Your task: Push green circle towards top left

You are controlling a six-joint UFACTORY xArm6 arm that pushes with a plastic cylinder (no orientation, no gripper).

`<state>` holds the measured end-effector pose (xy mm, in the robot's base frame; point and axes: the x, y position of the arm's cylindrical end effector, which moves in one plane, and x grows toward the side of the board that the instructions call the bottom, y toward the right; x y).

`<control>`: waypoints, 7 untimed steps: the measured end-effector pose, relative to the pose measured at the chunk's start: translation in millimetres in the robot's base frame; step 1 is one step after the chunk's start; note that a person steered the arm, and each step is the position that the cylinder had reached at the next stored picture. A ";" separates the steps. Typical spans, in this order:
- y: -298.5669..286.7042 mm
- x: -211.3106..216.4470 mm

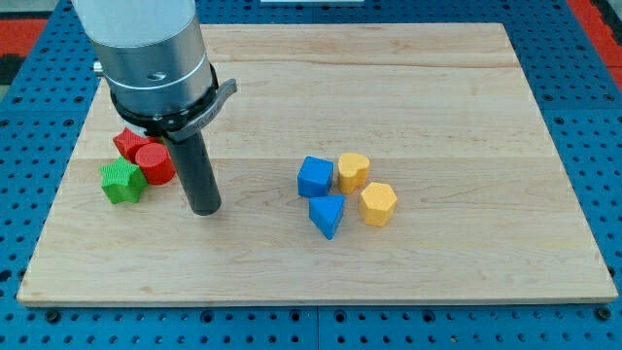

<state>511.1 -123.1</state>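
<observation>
green circle cannot be seen; only green star (121, 182) shows.

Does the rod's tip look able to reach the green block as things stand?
Probably yes: my tip stands to the view's right of the green star block with nothing between them; the red cylinder sits above that path.

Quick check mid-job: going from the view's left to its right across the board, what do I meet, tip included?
green star block → red cylinder → my tip → blue cube → yellow hexagonal block. I left out the other red, blue and yellow blocks, since they overlap these across.
</observation>
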 end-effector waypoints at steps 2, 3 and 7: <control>-121.4 21.7; -135.9 -27.5; -46.0 -107.6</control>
<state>403.5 -169.1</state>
